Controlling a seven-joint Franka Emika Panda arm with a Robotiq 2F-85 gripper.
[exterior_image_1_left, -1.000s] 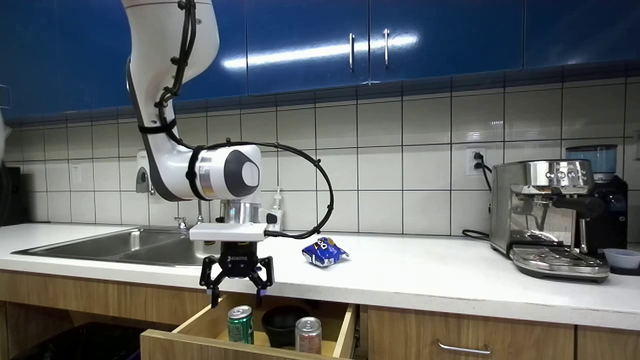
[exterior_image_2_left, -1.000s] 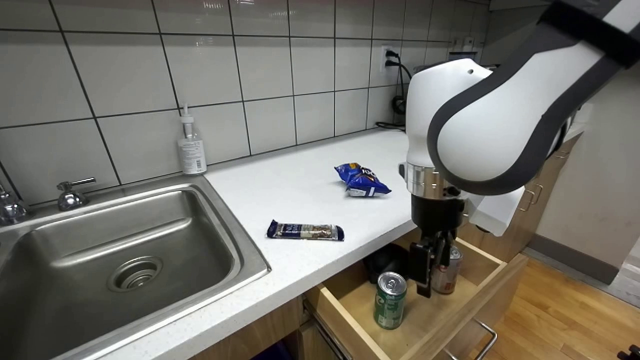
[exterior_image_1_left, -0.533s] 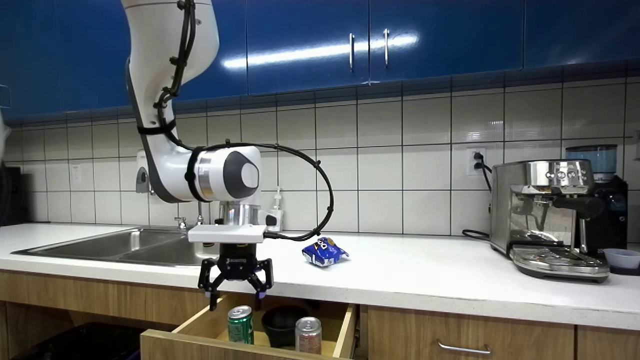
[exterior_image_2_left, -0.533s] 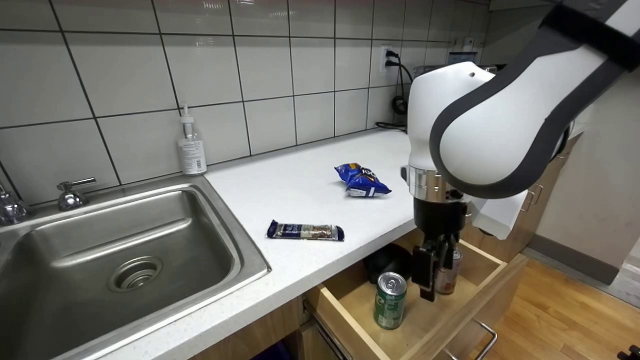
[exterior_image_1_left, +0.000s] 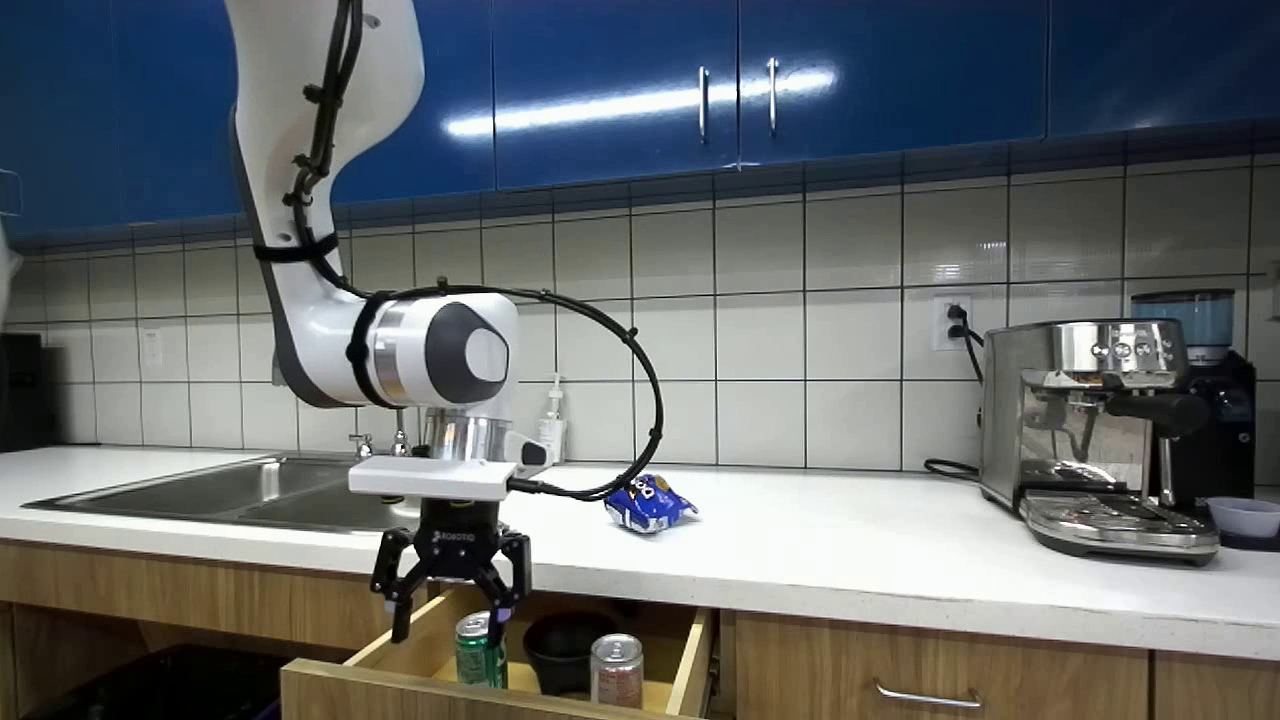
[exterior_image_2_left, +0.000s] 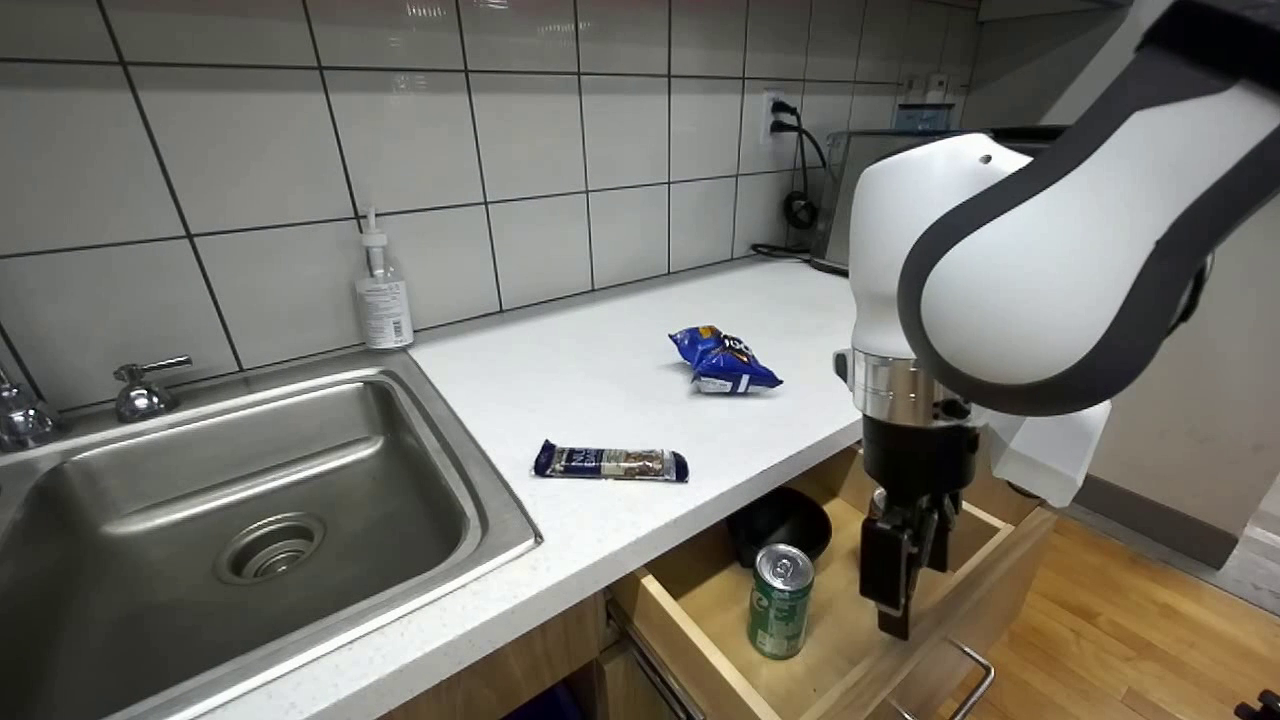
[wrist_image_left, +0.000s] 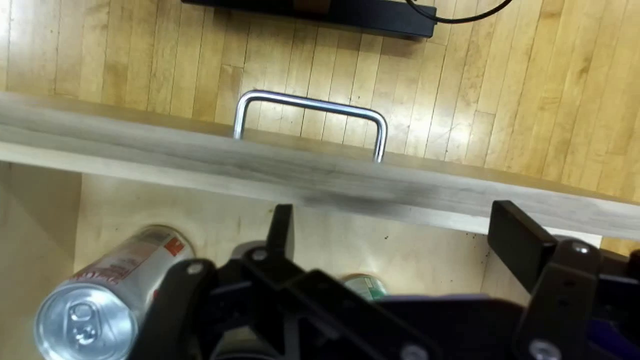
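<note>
My gripper (exterior_image_1_left: 449, 628) hangs fingers-down over the pulled-out drawer (exterior_image_2_left: 700, 622), jaws spread wide with nothing between them. In the wrist view its fingers (wrist_image_left: 520, 240) reach toward the drawer's front panel, behind which the metal handle (wrist_image_left: 310, 102) shows. A green can (exterior_image_2_left: 780, 608) stands upright in the drawer, apart from the gripper; the gripper's body covers most of it in the wrist view. A silver and red can (exterior_image_1_left: 617, 675) stands nearby, largely hidden behind the gripper in an exterior view. Between and behind the cans is a black bowl (exterior_image_1_left: 560, 650).
The white counter (exterior_image_1_left: 850, 540) overhangs the drawer. On it lie a blue snack bag (exterior_image_2_left: 725, 362) and a wrapped bar (exterior_image_2_left: 610, 463). A steel sink (exterior_image_2_left: 300, 440), a soap bottle (exterior_image_2_left: 385, 300) and an espresso machine (exterior_image_1_left: 1085, 440) stand around. A black object (wrist_image_left: 320, 17) is on the floor.
Over the last half second the gripper has moved out toward the drawer's front panel and a little lower. Its jaws stay open. Cans, bowl and drawer have not moved.
</note>
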